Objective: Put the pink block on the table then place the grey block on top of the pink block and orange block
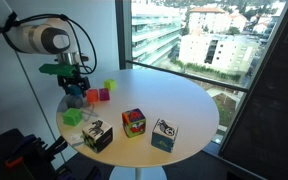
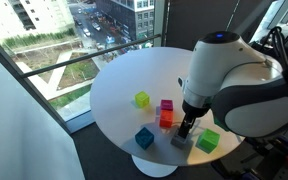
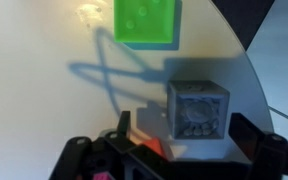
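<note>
The tool (image 2: 187, 129) hangs released, jaws spread to either side of the grey block (image 3: 197, 108), which sits on the table (image 2: 119, 75) directly beneath it, just beside the orange block (image 2: 167, 120) and pink block (image 2: 167, 105).

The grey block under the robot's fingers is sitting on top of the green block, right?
Not quite. The grey block is under the fingers, but it sits on the white table, not on top of the green block. The wrist view shows the two blocks apart, with bare tabletop between them.
</note>
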Tool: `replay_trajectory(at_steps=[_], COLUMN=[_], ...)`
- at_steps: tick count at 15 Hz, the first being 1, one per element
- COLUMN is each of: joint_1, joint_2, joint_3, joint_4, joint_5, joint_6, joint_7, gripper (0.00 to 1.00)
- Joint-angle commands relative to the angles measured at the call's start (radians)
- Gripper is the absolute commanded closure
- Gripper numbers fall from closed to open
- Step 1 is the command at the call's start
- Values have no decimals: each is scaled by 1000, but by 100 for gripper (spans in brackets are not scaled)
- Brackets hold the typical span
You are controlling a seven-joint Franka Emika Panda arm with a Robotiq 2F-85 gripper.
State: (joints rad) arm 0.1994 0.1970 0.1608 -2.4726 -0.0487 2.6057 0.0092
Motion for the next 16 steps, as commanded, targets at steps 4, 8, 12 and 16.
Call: replay_trajectory(at_steps=[4, 8, 12, 16], joint_1=[17, 26, 31, 36], joint_2=[-13, 7, 29, 50], joint_3=[14, 11, 3, -2], joint_4=[-35, -27, -20, -17], joint_5=[-15, -30, -61, -84], joint_6=[38, 58, 77, 100], joint_7=[18, 19, 27, 32], gripper=[0, 0, 0, 0])
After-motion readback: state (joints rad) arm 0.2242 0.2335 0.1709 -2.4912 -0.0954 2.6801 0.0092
